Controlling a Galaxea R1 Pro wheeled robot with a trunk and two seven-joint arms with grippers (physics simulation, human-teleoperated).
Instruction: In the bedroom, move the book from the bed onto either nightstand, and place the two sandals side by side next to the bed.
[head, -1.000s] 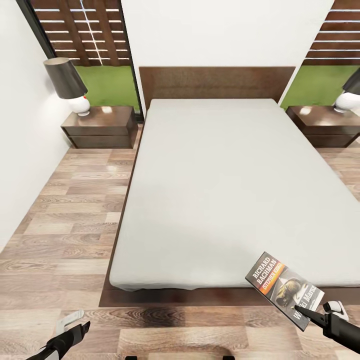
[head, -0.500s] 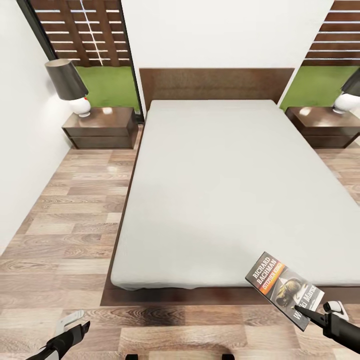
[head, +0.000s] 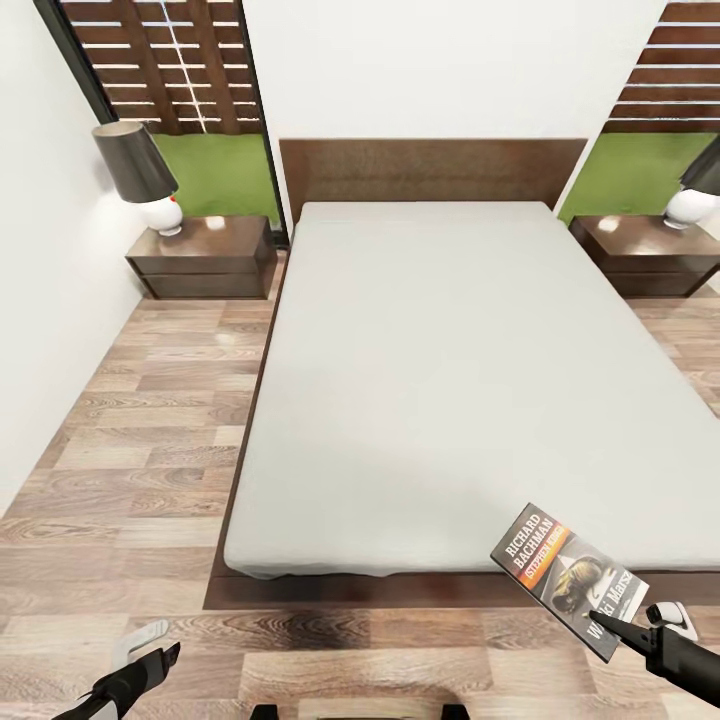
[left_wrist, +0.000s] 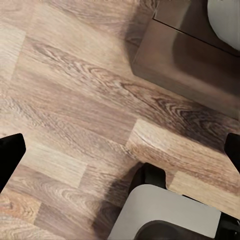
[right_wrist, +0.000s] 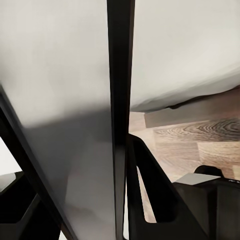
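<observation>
From the head camera, your right gripper (head: 612, 622) had its jaws closed on the near edge of the book (head: 566, 577), holding it cover-up over the foot corner of the bed (head: 450, 380), with a nightstand (head: 203, 256) flanking the headboard on each side. Your right wrist camera showed what the head view could not: the book (right_wrist: 120, 100) edge-on, clamped between the dark fingers (right_wrist: 150, 185). Your left gripper (head: 140, 648) hung over the wood floor (left_wrist: 75, 100) off the bed's foot, jaws spread wide and empty.
</observation>
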